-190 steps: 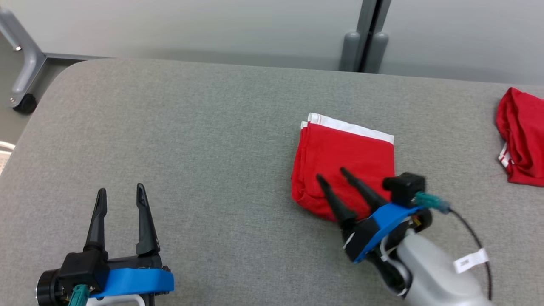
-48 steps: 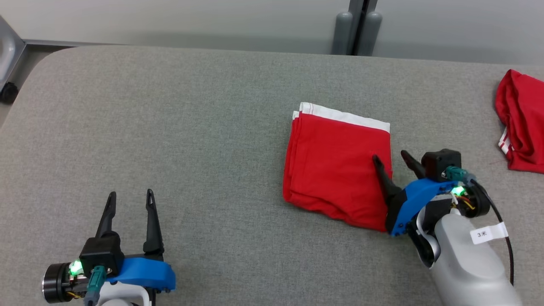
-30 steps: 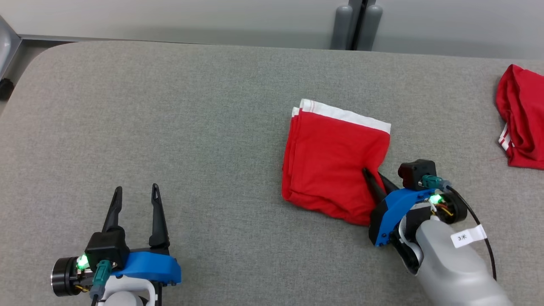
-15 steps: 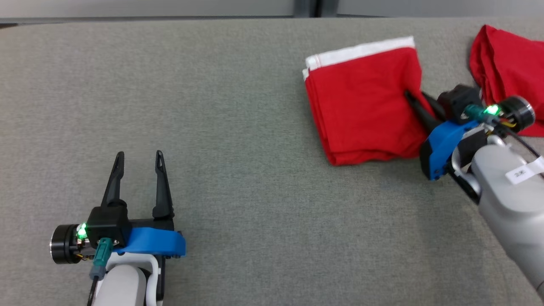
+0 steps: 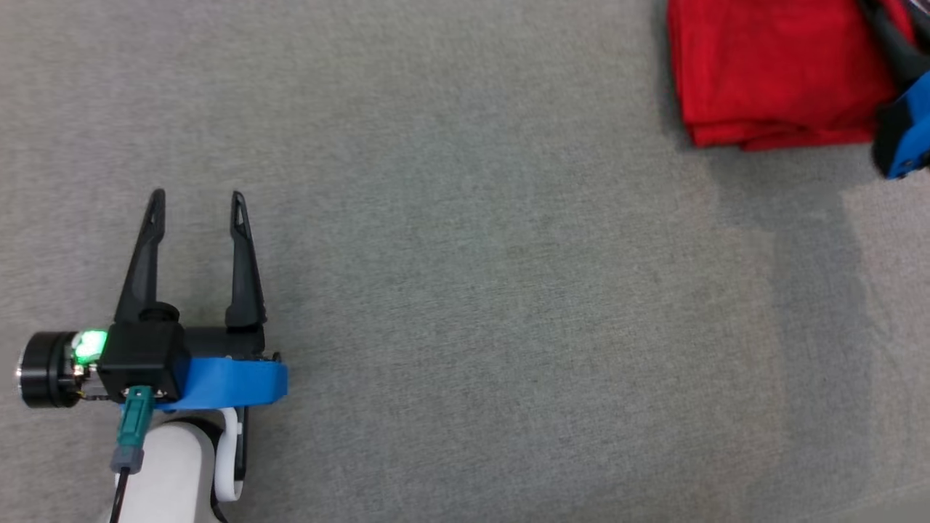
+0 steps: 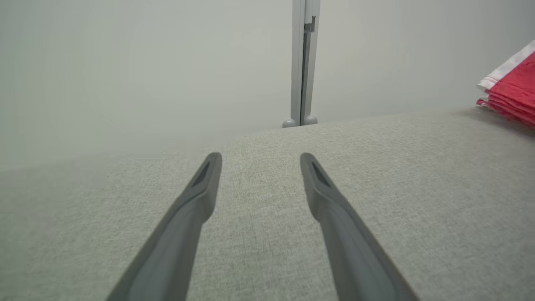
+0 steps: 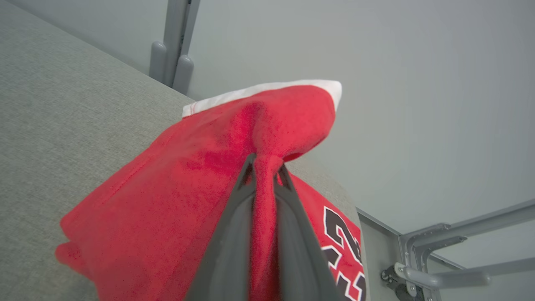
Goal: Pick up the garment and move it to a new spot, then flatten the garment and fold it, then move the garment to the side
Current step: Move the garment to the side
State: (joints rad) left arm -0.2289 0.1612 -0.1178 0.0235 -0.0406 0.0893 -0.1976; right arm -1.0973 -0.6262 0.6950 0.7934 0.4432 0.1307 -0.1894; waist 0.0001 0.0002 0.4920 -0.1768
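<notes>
The right gripper [image 7: 264,167], jaws pinching the folded red garment [image 7: 167,188], has hauled it sideways next to the numbered jersey [image 7: 339,234], so the final move-aside step looks underway, while the left gripper [image 5: 196,203] keeps its jaws spread.

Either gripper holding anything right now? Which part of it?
Right gripper is shut on the folded red garment, pinching a bunch of cloth at its side edge, short of the white band. Left gripper is open, holding nothing.

Grey fabric table [image 5: 465,290], flat and broad. Over at its right end sits the folded red garment [image 5: 770,65], layers stacked, white band along the far edge, one side bunched upward. Just beyond it, by the table's corner, lies a red jersey [image 7: 334,242] with black numerals.
</notes>
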